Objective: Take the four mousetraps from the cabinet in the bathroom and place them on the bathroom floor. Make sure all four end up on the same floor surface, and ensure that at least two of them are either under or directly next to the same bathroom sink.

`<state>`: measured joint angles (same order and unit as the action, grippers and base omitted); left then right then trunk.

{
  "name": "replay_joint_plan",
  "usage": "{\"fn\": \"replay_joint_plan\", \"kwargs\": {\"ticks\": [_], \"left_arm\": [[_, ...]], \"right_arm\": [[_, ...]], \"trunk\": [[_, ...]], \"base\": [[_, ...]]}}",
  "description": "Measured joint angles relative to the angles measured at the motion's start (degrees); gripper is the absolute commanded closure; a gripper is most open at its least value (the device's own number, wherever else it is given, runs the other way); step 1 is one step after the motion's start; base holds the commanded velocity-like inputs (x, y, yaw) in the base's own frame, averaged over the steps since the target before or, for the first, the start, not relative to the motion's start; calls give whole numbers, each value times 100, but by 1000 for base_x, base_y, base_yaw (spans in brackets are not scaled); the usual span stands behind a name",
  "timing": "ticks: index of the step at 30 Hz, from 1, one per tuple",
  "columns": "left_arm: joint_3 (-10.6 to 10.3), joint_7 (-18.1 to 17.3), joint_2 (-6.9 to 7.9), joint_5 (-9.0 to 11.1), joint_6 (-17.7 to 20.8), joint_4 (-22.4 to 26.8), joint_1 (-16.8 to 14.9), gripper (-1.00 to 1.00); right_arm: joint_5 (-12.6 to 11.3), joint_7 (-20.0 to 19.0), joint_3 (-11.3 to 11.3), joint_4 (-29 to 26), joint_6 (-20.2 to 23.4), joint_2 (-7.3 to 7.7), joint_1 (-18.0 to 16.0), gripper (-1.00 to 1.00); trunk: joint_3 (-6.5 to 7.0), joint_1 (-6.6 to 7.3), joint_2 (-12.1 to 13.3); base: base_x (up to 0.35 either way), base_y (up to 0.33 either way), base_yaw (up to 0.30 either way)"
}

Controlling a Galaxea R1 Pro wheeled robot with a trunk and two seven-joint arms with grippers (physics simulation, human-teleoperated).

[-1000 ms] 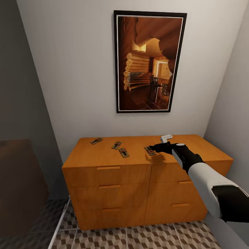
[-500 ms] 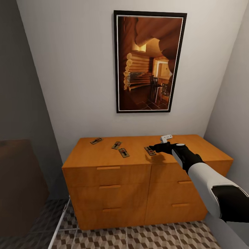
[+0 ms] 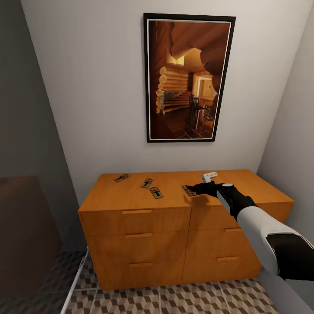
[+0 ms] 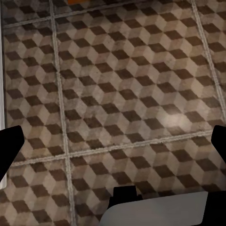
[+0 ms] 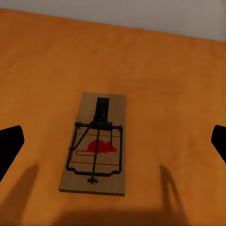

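The right gripper (image 3: 195, 188) hovers over the cabinet (image 3: 131, 198) top, jaws spread wide. The nearest mousetrap (image 5: 95, 145) lies flat directly ahead of it, centred between the fingertips, long axis roughly in line with the reach. Three other mousetraps (image 3: 147, 183) lie further left. The left gripper (image 4: 113, 141), also spread, faces the bathroom floor (image 4: 117, 70), well away.

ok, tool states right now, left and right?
Left tool: open, empty, over the bathroom floor.
Right tool: open, holding nothing, hovering over a mousetrap on the cabinet.
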<state>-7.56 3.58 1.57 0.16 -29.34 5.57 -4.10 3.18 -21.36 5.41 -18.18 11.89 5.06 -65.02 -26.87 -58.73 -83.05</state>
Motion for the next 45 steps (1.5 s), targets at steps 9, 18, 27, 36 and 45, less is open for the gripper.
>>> {"fn": "replay_joint_plan", "kwargs": {"ticks": [9, 18, 27, 36, 45], "left_arm": [[-1, 0, 0, 0, -2, 0, 2, -100], [-5, 0, 0, 0, -2, 0, 0, -100], [-6, 0, 0, 0, -2, 0, 0, -100], [-6, 0, 0, 0, -2, 0, 2, -100], [-6, 0, 0, 0, 0, 0, 3, -100]], "right_arm": [[0, 5, -1, 59, -76, -5, 0, -100], [0, 4, -1, 94, -91, -8, 0, -100], [0, 6, 0, 139, -95, -13, 0, -100], [0, 7, 1, 191, -96, -19, 0, -100], [0, 14, 5, 201, -96, -41, 0, -100]], "trunk": [[0, 0, 0], [0, 0, 0], [0, 0, 0], [0, 0, 0], [0, 0, 0]], "base": [[0, 0, 0], [0, 0, 0], [0, 0, 0], [0, 0, 0], [0, 0, 0]]}}
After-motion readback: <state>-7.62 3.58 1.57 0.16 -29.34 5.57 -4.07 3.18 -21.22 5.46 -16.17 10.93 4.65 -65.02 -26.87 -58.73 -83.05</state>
